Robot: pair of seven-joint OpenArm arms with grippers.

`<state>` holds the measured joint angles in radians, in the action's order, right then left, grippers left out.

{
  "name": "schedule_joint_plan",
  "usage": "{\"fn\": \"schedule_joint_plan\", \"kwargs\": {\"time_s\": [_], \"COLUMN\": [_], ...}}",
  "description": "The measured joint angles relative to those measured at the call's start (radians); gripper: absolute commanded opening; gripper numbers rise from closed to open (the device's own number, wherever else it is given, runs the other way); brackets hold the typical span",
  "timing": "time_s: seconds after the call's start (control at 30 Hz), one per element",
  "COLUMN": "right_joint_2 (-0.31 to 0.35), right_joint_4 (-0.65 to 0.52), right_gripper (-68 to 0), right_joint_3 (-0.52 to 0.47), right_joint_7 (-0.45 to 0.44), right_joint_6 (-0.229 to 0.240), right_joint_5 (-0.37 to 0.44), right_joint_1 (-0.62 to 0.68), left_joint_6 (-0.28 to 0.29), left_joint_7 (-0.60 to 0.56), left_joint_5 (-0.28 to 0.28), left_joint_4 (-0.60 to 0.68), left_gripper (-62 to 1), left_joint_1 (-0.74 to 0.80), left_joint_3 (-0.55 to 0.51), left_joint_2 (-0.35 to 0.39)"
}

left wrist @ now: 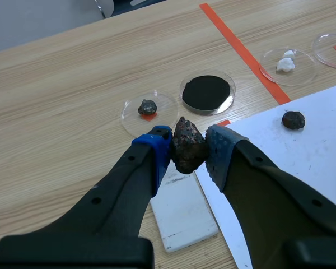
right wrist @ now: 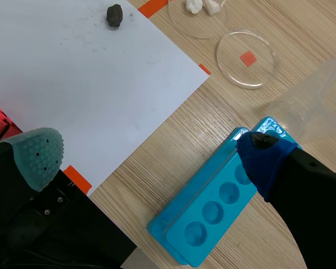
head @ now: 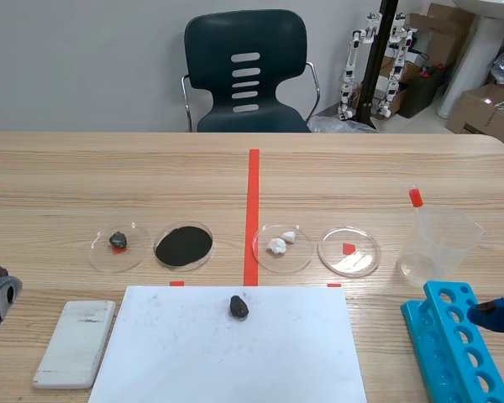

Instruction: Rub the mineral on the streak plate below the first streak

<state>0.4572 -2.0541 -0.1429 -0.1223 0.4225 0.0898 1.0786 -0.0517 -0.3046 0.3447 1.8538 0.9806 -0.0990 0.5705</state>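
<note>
1. Left wrist view.
   - The left gripper (left wrist: 189,151) is clamped on the mineral (left wrist: 188,143), a rough dark lump pinched between both blue pads.
   - This hold appears to leave the lump's underside free for rubbing.
   - The white plate (left wrist: 185,213) lies under the fingers, alongside the paper (left wrist: 308,151). Whether mineral and plate touch cannot be told.
   - Ahead of the gripper stand the stone dish (left wrist: 135,116), holding one small stone (left wrist: 147,106), and the powder dish (left wrist: 208,92), filled with black powder.
   - Beyond the tape line are the chip dish (left wrist: 302,70), with white chips (left wrist: 285,63), and the bare dish (left wrist: 325,53).
   - A loose rock (left wrist: 293,119) lies on the paper.

2. Right wrist view.
   - The right gripper (right wrist: 151,157) is open, with its pads wide apart and nothing between them. It hangs above the paper's corner and the blue rack (right wrist: 213,213), so it seems to have no part in the rubbing.
   - The rack's visible wells look empty.
   - A clear beaker (right wrist: 319,106) stands just beside the rack. Its contents cannot be told.

3. Scene view.
   - The plate lies at lower left, with a faint grey smudge near its far end, probably the first streak. The new stroke would belong on the clean part nearer the robot.
   - The paper fills the bottom centre, with the rock near its top edge.
   - The four dishes form a row across the middle, two on each side of the tape line.
   - The beaker is at right and the rack at lower right.
</note>
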Motion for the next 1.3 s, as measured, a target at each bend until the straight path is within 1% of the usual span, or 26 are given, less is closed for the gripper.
{"fn": "schedule_joint_plan", "kwargs": {"time_s": [0.77,0.93,1.0,1.03,1.1,1.23,1.3], "right_joint_2": [0.0,0.0,0.0,0.0,0.0,0.0,0.0], "right_joint_4": [0.0,0.0,0.0,0.0,0.0,0.0,0.0], "right_gripper": [-1.9,-1.9,-1.9,-1.9,-1.9,-1.9,-1.9], "right_joint_3": [0.0,0.0,0.0,0.0,0.0,0.0,0.0], "right_joint_7": [0.0,0.0,0.0,0.0,0.0,0.0,0.0], "right_joint_6": [0.0,0.0,0.0,0.0,0.0,0.0,0.0], "right_joint_5": [0.0,0.0,0.0,0.0,0.0,0.0,0.0], "right_joint_1": [0.0,0.0,0.0,0.0,0.0,0.0,0.0], "left_joint_6": [0.0,0.0,0.0,0.001,-0.003,-0.003,-0.003], "left_joint_7": [0.002,0.072,0.117,0.159,0.272,0.498,0.608], "left_joint_5": [0.0,0.0,0.002,0.014,0.058,0.107,0.142], "left_joint_4": [0.0,0.0,0.0,0.0,-0.001,-0.002,-0.003], "left_gripper": [-50.9,-50.9,-50.9,-50.8,-50.9,-50.9,-50.8], "left_joint_1": [0.0,0.0,0.0,-0.007,-0.038,-0.127,-0.17], "left_joint_3": [0.0,0.0,0.0,0.0,0.0,0.0,0.0], "left_joint_2": [0.0,-0.002,-0.004,-0.007,-0.029,-0.077,-0.097]}}
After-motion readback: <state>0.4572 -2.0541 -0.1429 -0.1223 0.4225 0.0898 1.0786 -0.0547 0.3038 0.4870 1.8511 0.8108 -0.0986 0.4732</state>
